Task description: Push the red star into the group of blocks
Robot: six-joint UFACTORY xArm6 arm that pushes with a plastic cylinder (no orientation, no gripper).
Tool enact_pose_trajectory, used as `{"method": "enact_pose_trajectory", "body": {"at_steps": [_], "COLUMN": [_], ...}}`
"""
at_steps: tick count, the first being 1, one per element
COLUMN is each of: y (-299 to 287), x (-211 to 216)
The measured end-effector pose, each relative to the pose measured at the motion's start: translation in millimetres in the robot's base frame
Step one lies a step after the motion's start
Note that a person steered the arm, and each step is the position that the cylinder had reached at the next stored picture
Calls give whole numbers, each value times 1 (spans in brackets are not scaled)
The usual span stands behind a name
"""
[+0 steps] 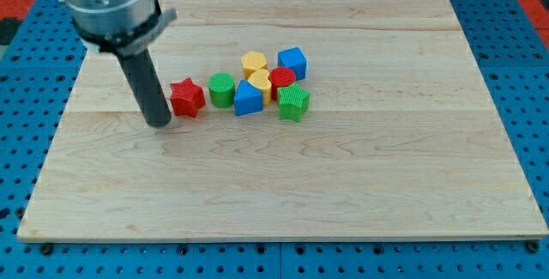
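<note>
Red star [187, 98] on the wooden board [283, 193], just left of the green cylinder [222, 89] that fronts the block group, perhaps not quite touching it; my tip [159, 123] at the star's left edge, no claw fitted; nearly home, only a short rightward nudge left.

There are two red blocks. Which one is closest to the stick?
The red star. It sits alone at the view's left of the group, right beside my tip. The other red block, a round one, is packed in among the yellow and blue blocks.
</note>
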State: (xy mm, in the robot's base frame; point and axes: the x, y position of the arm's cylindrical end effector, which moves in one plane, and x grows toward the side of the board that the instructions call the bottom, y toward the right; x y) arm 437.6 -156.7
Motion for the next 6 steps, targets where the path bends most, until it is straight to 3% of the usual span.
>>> {"method": "enact_pose_trajectory", "body": {"at_steps": [1, 2, 3, 4, 6], "y": [38, 14, -34, 2, 65], "x": [-67, -87, -45, -9, -66]}}
